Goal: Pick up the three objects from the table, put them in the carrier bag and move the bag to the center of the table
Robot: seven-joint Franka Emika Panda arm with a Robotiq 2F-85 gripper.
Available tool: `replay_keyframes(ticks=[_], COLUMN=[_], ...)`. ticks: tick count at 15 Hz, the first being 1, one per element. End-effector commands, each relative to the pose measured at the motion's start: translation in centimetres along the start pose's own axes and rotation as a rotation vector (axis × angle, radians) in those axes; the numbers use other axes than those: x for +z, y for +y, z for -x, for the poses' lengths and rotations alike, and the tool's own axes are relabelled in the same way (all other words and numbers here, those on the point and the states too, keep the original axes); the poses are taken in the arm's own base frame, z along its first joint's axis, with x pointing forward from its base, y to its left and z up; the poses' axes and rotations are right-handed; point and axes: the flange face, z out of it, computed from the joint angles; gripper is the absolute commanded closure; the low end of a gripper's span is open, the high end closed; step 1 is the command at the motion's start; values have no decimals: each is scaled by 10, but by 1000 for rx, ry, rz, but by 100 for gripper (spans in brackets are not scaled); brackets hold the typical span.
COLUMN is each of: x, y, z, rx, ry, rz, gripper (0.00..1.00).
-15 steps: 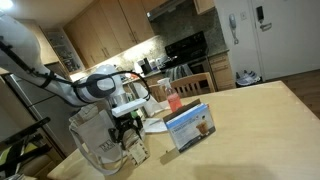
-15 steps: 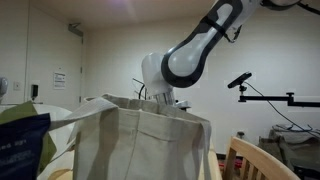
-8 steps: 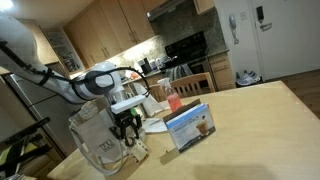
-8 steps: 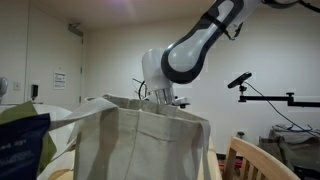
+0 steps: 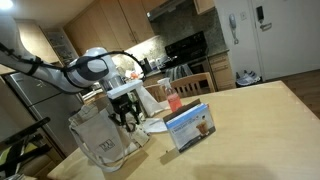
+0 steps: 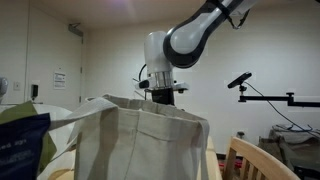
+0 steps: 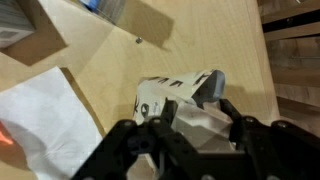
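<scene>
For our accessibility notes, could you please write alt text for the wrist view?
The claw appears to grip a small pale boxy item over the light-wood table. A flat white sheet lies at lower left, and a corner of the light-blue carton shows at the top edge.

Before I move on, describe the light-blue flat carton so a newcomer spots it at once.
On the large light-wood table, look beside the whitish canvas tote bag. The light-blue flat carton stands on edge there, with a pink-red bottle behind it; it alone is blue and pictures a drink on its face.
</scene>
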Motion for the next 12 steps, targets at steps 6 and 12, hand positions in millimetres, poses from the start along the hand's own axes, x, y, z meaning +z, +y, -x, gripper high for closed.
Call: replay_keyframes(ticks=[6, 12], x=[-141, -224], y=[-27, -68], z=[36, -21], rx=[51, -112], ry=[-129, -135], rz=[283, 463], gripper=[76, 76])
